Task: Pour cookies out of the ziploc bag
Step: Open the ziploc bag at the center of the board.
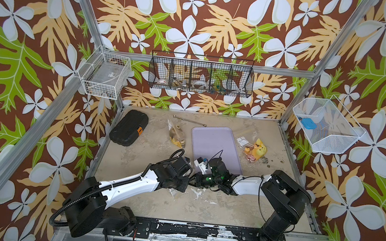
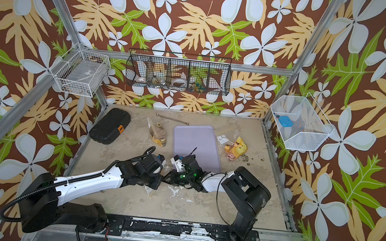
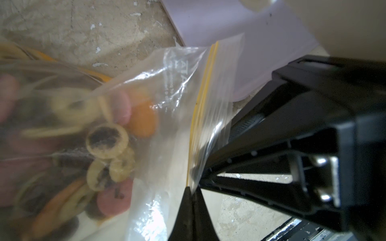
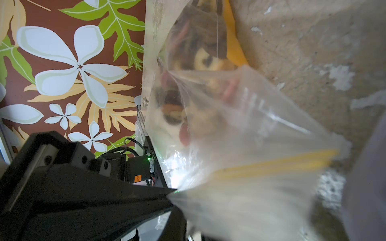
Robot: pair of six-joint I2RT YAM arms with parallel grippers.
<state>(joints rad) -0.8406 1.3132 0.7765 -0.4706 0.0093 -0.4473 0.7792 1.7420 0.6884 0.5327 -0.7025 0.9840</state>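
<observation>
The bag [image 3: 177, 94], with the cookies [image 3: 106, 139] all inside, is between the two arms over the bench [image 1: 202, 211], just beside the near corner of the tray [image 1: 212, 137]. The left fingers [image 3: 189, 208] pinch its lip by the yellow zip [image 3: 203, 83], and the right fingers [image 4: 125, 198] appear to pinch the lip too. This looks like the opening step: next pull the sides apart, then tip the mouth over the tray. I cannot tell whether the zip is already parted.

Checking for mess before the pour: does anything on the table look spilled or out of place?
Dark specks lie scattered on the table beside the yellow toy's bag, like spilled crumbs. The cookies are all inside their zip bag.
</observation>
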